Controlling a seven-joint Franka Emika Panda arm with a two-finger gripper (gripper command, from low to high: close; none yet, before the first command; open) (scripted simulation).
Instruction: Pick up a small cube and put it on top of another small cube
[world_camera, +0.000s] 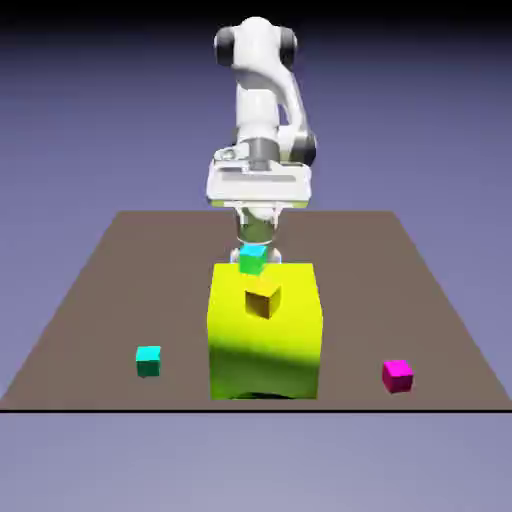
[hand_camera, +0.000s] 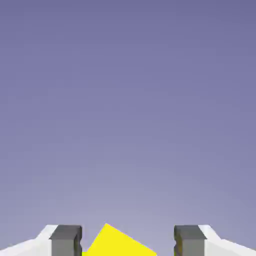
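The small cube, plain teal, sits on the table at the exterior view's left, near the front edge. A magenta small cube rests at the front right. My gripper hangs over the back of the big yellow block, far from both cubes. Just below its fingers is a greener cube with a cyan top. In the hand view my gripper stands open with only a yellow corner of the block between the grey fingertips; nothing is held.
A mustard-orange small cube sits on the yellow block's top near its front edge. The block stands tall in the middle of the brown table. The hand view is otherwise filled by the blue-violet backdrop.
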